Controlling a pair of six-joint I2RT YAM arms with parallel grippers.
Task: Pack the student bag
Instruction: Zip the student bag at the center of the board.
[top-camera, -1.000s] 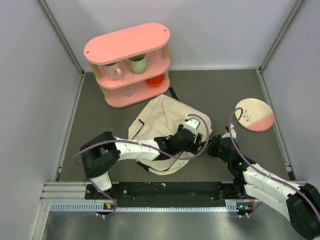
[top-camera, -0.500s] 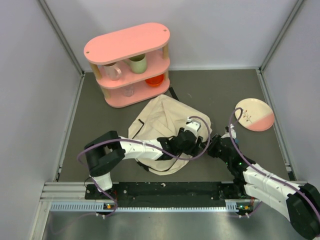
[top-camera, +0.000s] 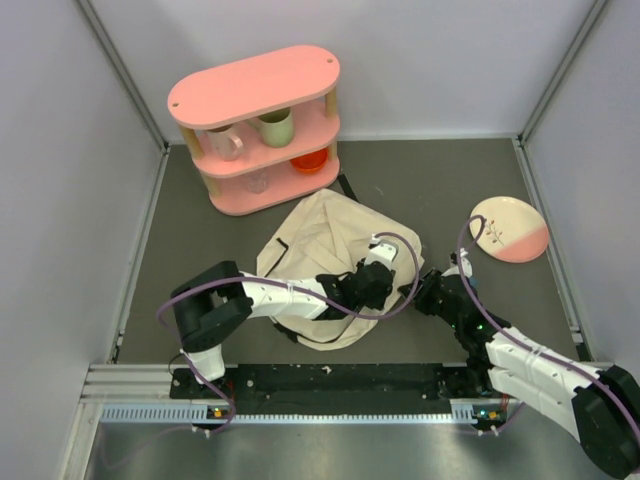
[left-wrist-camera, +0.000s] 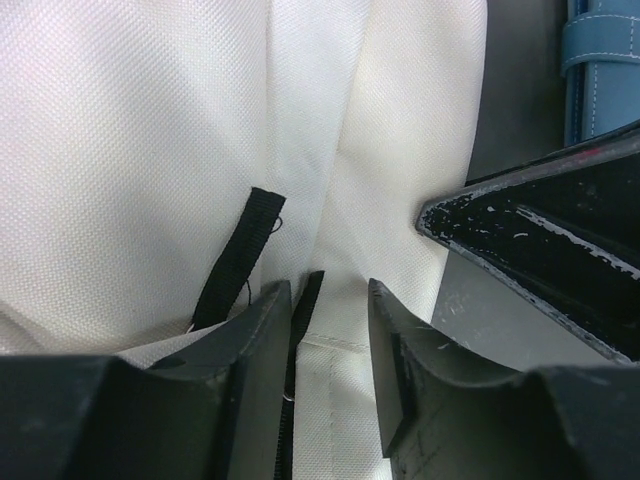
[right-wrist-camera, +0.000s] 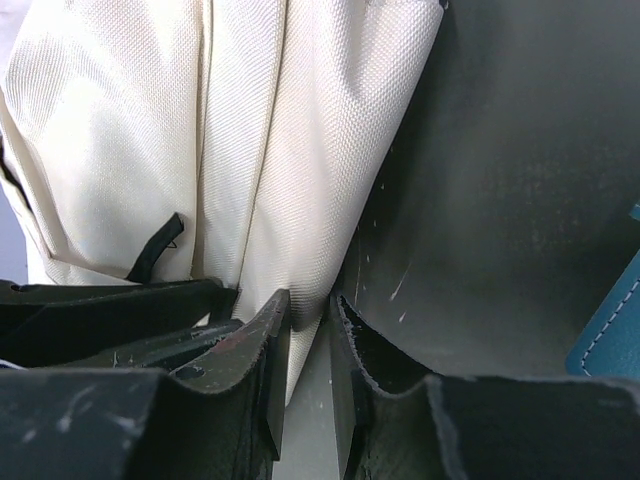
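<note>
The cream soft fabric backpack (top-camera: 310, 235) lies mid-way across the counter (top-camera: 450, 180), toward its near edge. The right hand (right-wrist-camera: 309, 298) pinches a fold of its right side, probably to hold the mouth open. The left hand (left-wrist-camera: 328, 292) straddles a black strip (left-wrist-camera: 308, 290); I cannot tell whether it grips.

Left arm (top-camera: 275, 295) lies low, reaching right and forward from its base. Left gripper (left-wrist-camera: 330, 295): jaws nearly closed with a narrow gap, a bag (left-wrist-camera: 150, 150) strap between them. Right arm (top-camera: 525, 365) is stretched low toward centre. Right gripper (right-wrist-camera: 310, 305): jaws close together, nipping the bag edge. The grippers are near each other, not touching.
</note>
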